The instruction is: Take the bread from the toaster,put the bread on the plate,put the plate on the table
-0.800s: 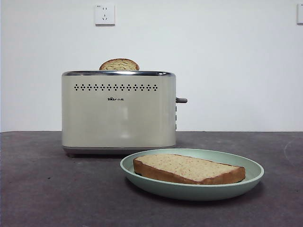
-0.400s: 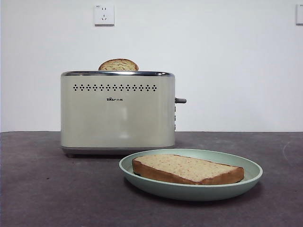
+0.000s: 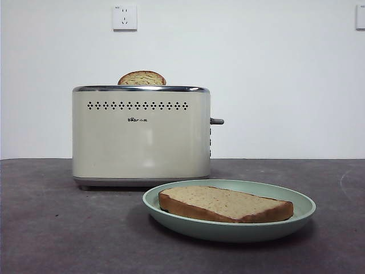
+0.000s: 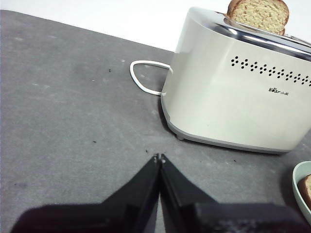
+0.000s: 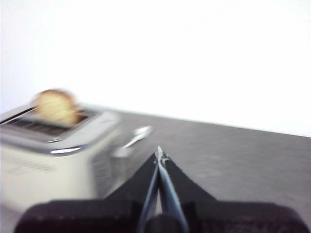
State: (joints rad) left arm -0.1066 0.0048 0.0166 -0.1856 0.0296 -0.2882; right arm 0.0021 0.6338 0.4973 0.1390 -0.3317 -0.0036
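The bread lies flat in the mint-green plate, its long axis running side to side across the front view, and the plate sits on the dark grey table just in front of the cream toaster, toward the lever end. You should judge all three steps as done: this bread is already on the plate.

Your left gripper hangs above bare table with its jaws pressed together and empty. From it the toaster stands ahead and off to one side, and only a sliver of the plate rim with a corner of the bread shows beyond the toaster's near end, well apart from the jaw tips. A white power cord loops on the table behind the toaster.

Your right gripper, jaws likewise closed on nothing, sits higher, looking almost level past the toaster's lever end; that picture is blurred, so read it loosely. Plate and bread are out of its view, so you cannot tell which arm is nearer the plate.

A second slice pokes its domed top from a slot, about midway along the toaster. A white wall socket hangs on the wall above.
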